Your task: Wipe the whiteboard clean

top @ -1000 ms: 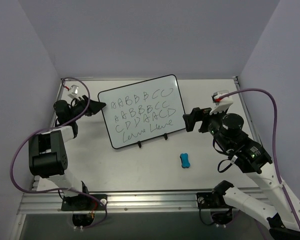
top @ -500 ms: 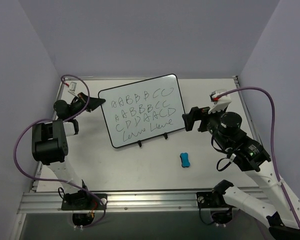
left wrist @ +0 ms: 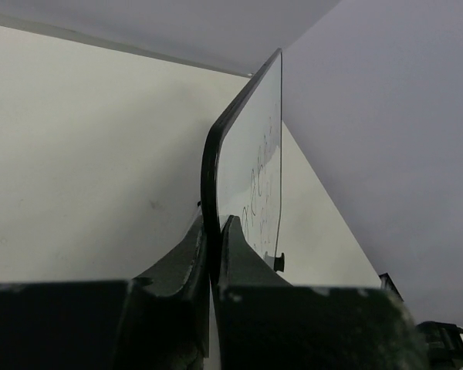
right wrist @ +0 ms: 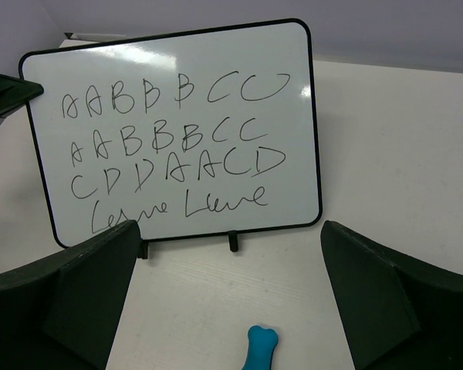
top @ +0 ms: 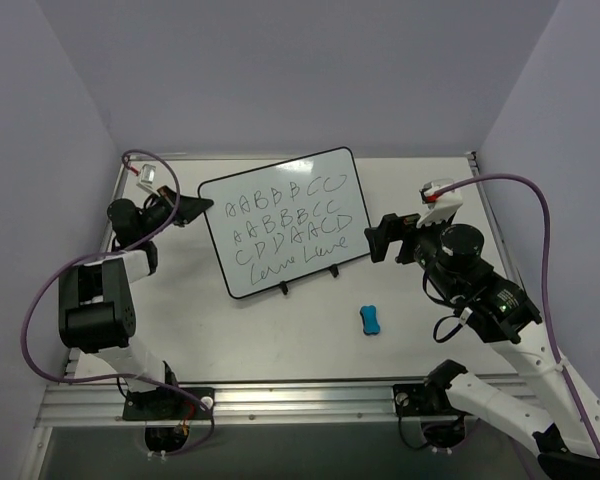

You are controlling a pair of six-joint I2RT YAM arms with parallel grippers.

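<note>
The whiteboard [top: 285, 222] stands upright on the table, with rows of black handwritten letters across it and two small black feet on its bottom edge. My left gripper [top: 193, 207] is shut on the board's left edge. In the left wrist view the thin black frame [left wrist: 208, 177] sits pinched between the two fingers of the left gripper [left wrist: 214, 231]. My right gripper [top: 381, 240] hovers open just off the board's right edge. In its wrist view the right gripper [right wrist: 230, 231] frames the whiteboard [right wrist: 177, 131] with nothing held.
A small blue bone-shaped eraser [top: 370, 320] lies on the table in front of the board's right corner, and it shows low between the right fingers as the eraser [right wrist: 260, 348]. Grey walls close in the table on three sides.
The left gripper has gone from partly open to shut on the board's left edge, and the left arm has shifted slightly. The right arm has barely moved.
</note>
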